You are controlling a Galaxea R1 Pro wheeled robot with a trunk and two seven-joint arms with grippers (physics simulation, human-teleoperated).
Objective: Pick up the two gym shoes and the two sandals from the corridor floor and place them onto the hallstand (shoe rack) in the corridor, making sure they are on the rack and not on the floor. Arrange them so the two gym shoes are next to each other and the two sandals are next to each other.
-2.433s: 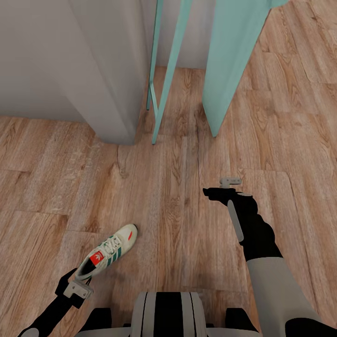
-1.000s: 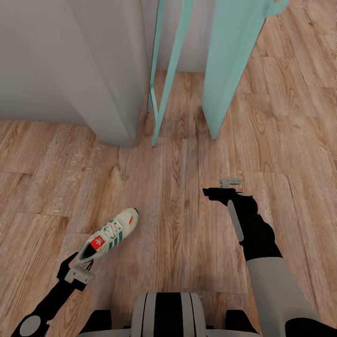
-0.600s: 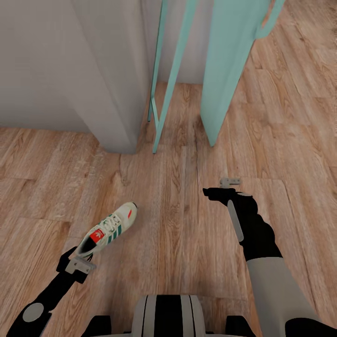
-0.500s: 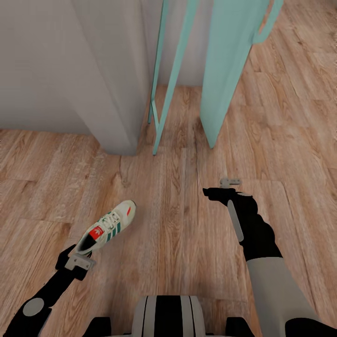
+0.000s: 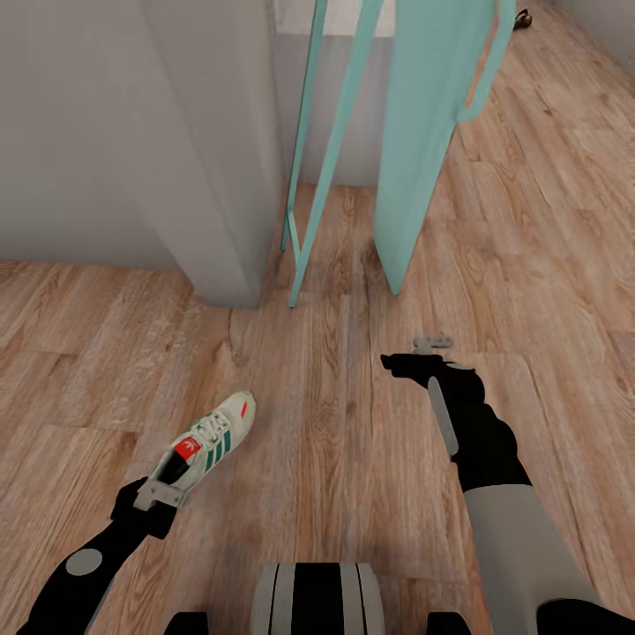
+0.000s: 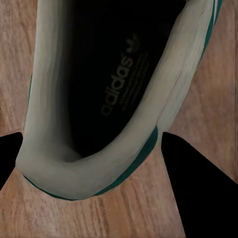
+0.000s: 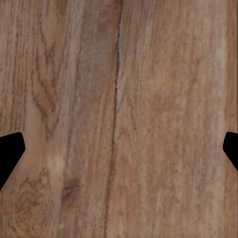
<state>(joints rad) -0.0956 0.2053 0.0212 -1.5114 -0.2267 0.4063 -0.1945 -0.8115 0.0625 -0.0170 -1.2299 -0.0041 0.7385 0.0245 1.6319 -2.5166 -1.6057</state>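
Gym shoe (image 6: 99, 99), insole printed "adidas", sits heel-first between the left gripper's (image 5: 160, 496) spread fingers.

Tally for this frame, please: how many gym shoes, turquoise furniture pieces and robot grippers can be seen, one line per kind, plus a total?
Gym shoes: 1, a gym shoe at the left gripper
Turquoise furniture pieces: 2, a thin frame and a wide panel
Grippers: 2, left and the right gripper
Total: 5

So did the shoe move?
Cannot tell. The shoe sits slightly closer to the grey wall corner, but the whole view shifted, so the camera moved.
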